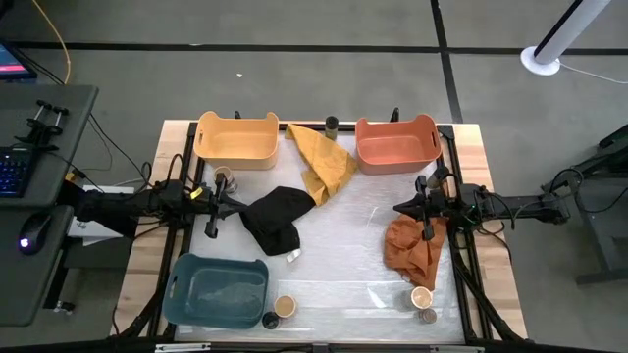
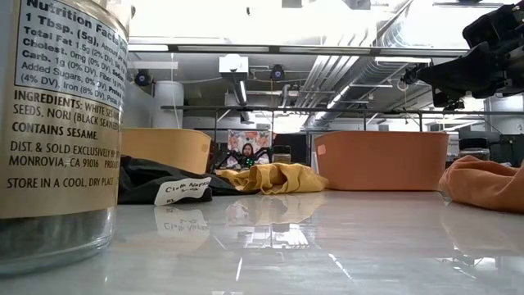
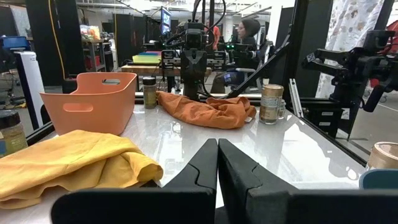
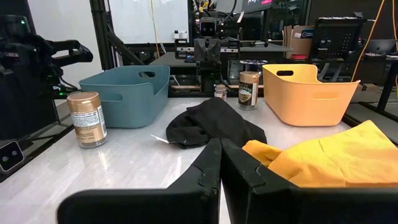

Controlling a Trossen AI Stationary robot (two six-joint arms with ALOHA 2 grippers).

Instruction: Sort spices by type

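Spice jars stand scattered on the white tabletop. One dark-lidded jar [image 1: 332, 125] is at the far edge between the bins, and another jar [image 1: 224, 177] stands by the yellow bin. A tan-lidded jar [image 1: 285, 307] and a dark-lidded one [image 1: 270, 320] sit beside the blue bin. A further pair [image 1: 421, 298] stands at the near right. My left gripper [image 3: 217, 155] hovers shut at the table's left side, pointing level toward the middle. My right gripper [image 4: 220, 155] hovers shut at the right side, facing it. Neither has anything between its fingers.
A yellow bin [image 1: 235, 139] and a salmon bin [image 1: 396, 143] stand at the far edge, a blue bin [image 1: 216, 289] at the near left. A yellow cloth [image 1: 322, 162], a black cloth [image 1: 277, 218] and an orange cloth [image 1: 414, 250] lie crumpled between them. People show in the room beyond.
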